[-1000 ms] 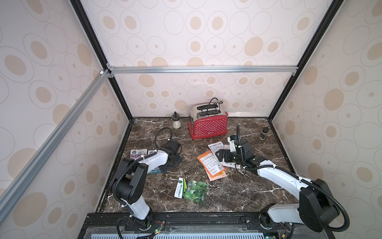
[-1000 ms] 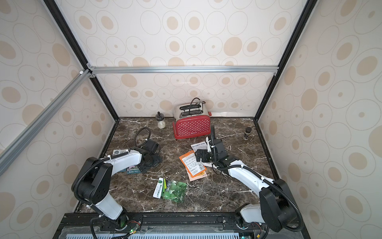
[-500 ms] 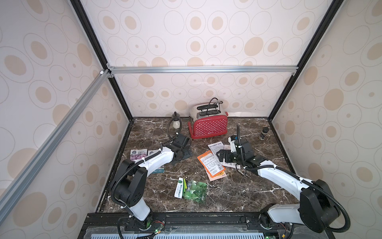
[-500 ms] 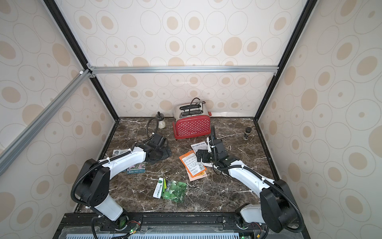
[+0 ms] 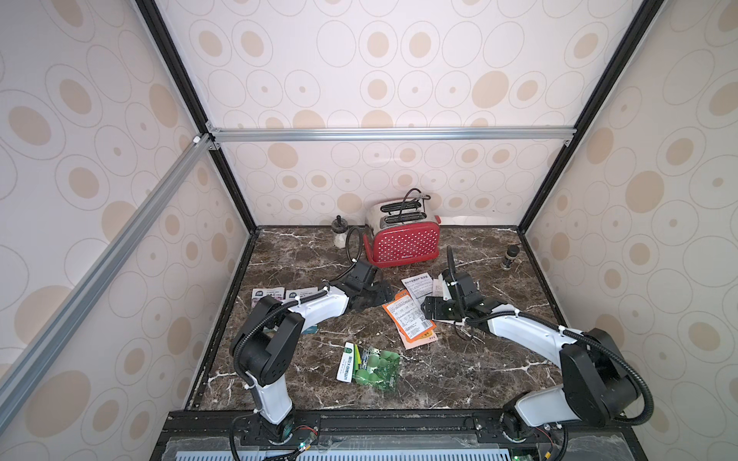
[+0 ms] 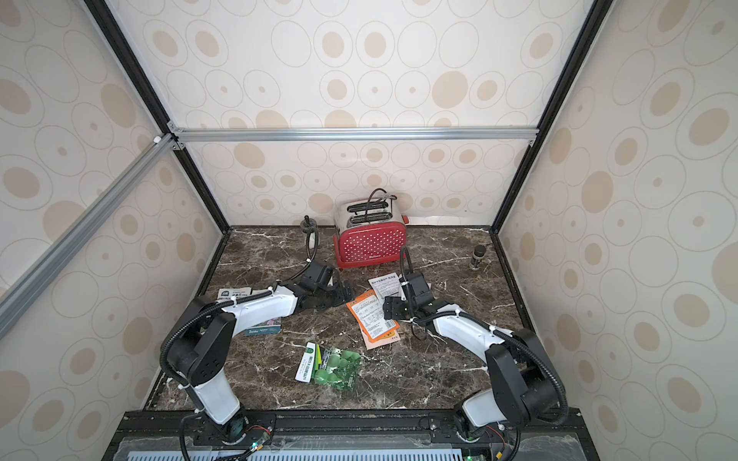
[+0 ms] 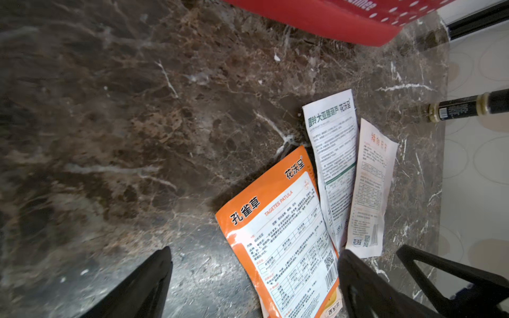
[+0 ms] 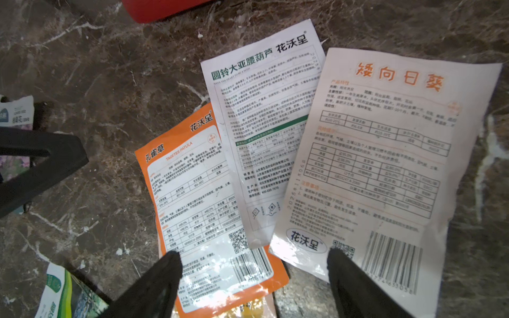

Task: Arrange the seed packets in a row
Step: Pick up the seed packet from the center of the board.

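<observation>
In a top view, both white arms stretch low toward the red polka-dot metal toaster, with the left gripper and right gripper flanking the overlapped seed packets in front of it. The left wrist view shows the left gripper spread and empty, with the orange-bordered paper packet between its fingers. The right wrist view shows the right gripper parted and empty, its tips over that packet and the white orange-lettered packet.

left arm: has swung right and stretched out, from the left edge toward the middle of the table.
left gripper: has moved away from the left wall to the far-left corner of the orange packet. That corner now lies between its fingers.
second purple-flower packet: earlier hidden under the arm, now still mostly covered.
</observation>
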Robot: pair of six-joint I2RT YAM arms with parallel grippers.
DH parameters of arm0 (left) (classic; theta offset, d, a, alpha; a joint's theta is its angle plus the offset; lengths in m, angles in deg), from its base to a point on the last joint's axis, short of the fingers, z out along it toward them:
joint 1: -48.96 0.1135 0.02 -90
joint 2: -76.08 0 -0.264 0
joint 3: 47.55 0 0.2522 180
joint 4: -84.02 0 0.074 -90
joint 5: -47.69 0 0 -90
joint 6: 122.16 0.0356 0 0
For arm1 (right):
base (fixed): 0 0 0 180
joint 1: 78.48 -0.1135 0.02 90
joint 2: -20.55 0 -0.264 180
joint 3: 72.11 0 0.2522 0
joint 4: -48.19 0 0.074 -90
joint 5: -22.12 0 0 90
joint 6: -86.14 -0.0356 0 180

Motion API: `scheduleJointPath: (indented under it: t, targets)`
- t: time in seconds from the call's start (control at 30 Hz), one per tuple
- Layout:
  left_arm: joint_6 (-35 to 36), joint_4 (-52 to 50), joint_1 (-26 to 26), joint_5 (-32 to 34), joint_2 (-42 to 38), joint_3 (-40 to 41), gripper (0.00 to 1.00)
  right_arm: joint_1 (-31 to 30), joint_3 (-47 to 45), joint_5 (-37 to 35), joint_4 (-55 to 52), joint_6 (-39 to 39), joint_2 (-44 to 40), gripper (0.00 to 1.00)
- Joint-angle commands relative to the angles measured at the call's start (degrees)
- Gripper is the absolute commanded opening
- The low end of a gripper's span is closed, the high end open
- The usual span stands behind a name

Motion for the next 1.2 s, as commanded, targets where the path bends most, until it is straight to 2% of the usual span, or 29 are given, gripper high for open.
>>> scheduleJointPath:
  t: [0.0,0.47,0.7,0.8,0.97,1.17]
  targets:
    - [1.0,3.3,-0.5,-1.8,2.3,0.1,0.93,0.3,2.2,0.7,-0.7,-0.8,2.6,0.79]
    - [1.1,5.2,-1.1,-3.0,6.5,0.0,0.89,-0.1,1.5,4.3,2.0,-2.2,9.3,0.54]
    - [1.6,5.9,-1.8,-3.8,8.2,-0.7,0.83,-0.4,1.9,4.1,1.8,-2.5,11.4,0.50]
    - [2.0,5.9,-2.5,-4.0,9.2,-1.1,0.78,-0.4,2.3,3.5,1.3,-2.7,12.2,0.50]
    - [1.8,6.8,-3.0,-5.0,10.5,-1.4,0.63,-0.4,2.8,3.6,1.1,-2.9,12.5,0.47]
    - [2.3,5.7,-3.1,-4.6,9.6,-1.9,0.37,-0.4,2.8,3.5,1.2,-2.8,12.4,0.44]
